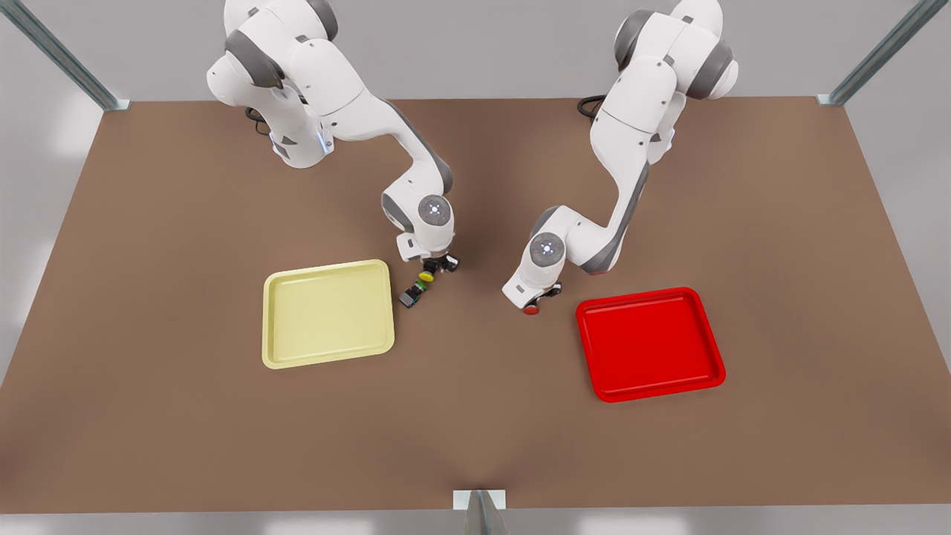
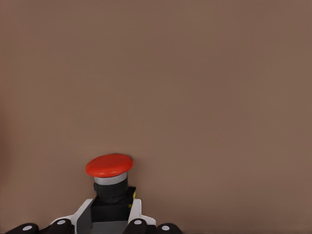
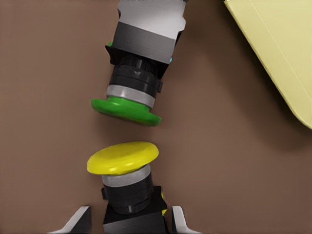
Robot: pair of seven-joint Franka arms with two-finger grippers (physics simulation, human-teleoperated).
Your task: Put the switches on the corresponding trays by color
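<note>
Front view: left pincer (image 1: 532, 303) grips the red switch (image 1: 531, 310) at the red tray's (image 1: 650, 343) nine o'clock; right pincer (image 1: 431, 269) is open around the yellow switch (image 1: 426, 277) beside the green switch (image 1: 411, 296).

Looked it all over and there's honestly nothing to read here, no text, labels, brand names or numbers on anything. Both trays and the switch caps are plain colour, the bench is bare brown, and the arms are unmarked white and grey. Closest thing to a sign is a small round light emblem on each wrist joint, with no letters on it.
</note>
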